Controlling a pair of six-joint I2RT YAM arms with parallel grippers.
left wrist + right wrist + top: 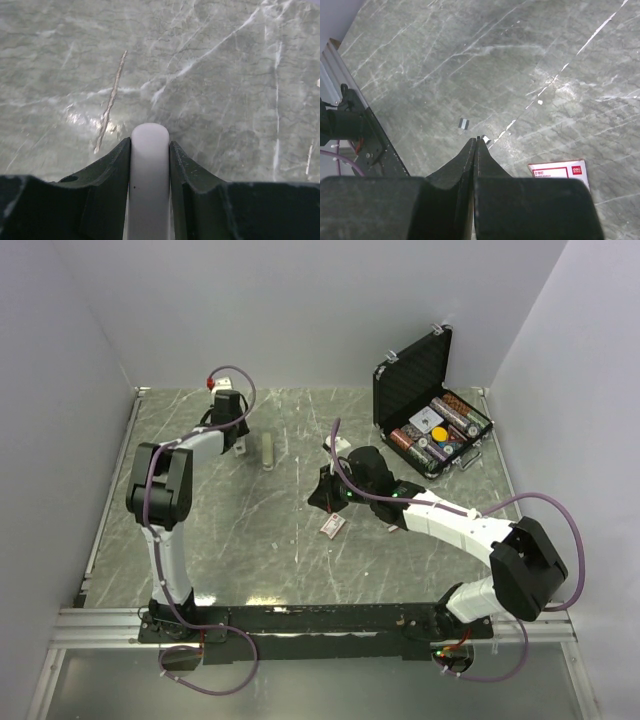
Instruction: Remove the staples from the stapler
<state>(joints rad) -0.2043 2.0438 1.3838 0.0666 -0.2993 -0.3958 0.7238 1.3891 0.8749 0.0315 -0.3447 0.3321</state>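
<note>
Obs.: the staples lie loose on the grey marble table, near the centre of the right wrist view. One short grey strip is up and left of the right gripper. A second lies at its tip on the right, touching or just beside; cannot tell which. The pink-and-white box lies flat at lower right of that view, apart from both strips.

Risks: the strips are thin and lie flat on smooth stone, so a tip coming down a little off would probably skid one away rather than catch it. A hard nip could snap a strip into smaller bits. The nearer strip is close enough to the tip that any sideways drift could flick it toward the box.

Jaws, right: fully together, nothing between them. They would have to part before any pick-up.

Jaws, left: the left gripper is narrowly apart and clamped on a white bar with a rounded end, which pokes out past the fingertips above bare marble. The bar looks smooth, so it could slide in the clamp if pulled.

In the overhead view a pale oblong object, probably the stapler, lies in the upper left just right of that gripper. It is too small to confirm.
</note>
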